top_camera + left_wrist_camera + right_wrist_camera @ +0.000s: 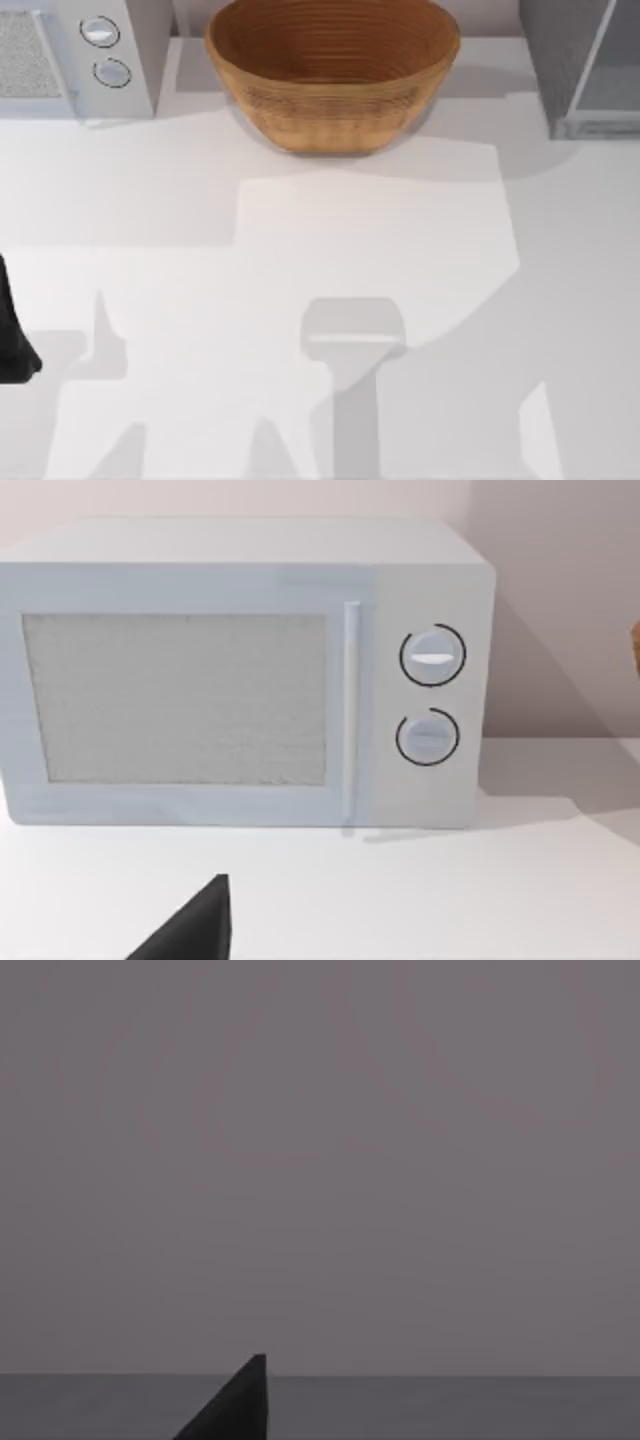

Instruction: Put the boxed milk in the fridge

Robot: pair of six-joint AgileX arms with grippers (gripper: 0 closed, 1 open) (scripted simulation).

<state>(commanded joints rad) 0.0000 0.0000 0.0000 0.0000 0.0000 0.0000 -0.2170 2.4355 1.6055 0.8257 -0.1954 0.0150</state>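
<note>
Nearest to me, my left arm [12,335] shows as a dark shape at the left edge of the white table [330,250], low in the top view. In the left wrist view a black wedge of my left gripper [195,928] rises over the bare tabletop. I cannot tell how wide that gripper stands, nor whether it holds anything. It hangs well short of the microwave [250,675], which it faces head on: a light-grey box with a mesh window, an upright handle and two round knobs, one above the other.

In the right wrist view a like black wedge of my right gripper [235,1408] stands before a plain grey surface [320,1160], with a darker band below it. I cannot tell what that surface is. I cannot tell either whether this gripper is wide, narrow or closed on something.

Farther out, the middle of the table carries broad soft shadows, among them a blocky one low at the centre.

Along the far edge, the microwave sits at the top view's left corner with its two knobs turned toward the middle. The woven bowl [333,75], brown and ribbed, stands at the centre, just beside the microwave. The fridge [555,60] fills the top view's right corner as a tall plain grey cabinet, apart from the bowl. Its pale translucent door panel [612,85] lies against the right edge. I cannot tell from above whether that door is open or closed.
</note>
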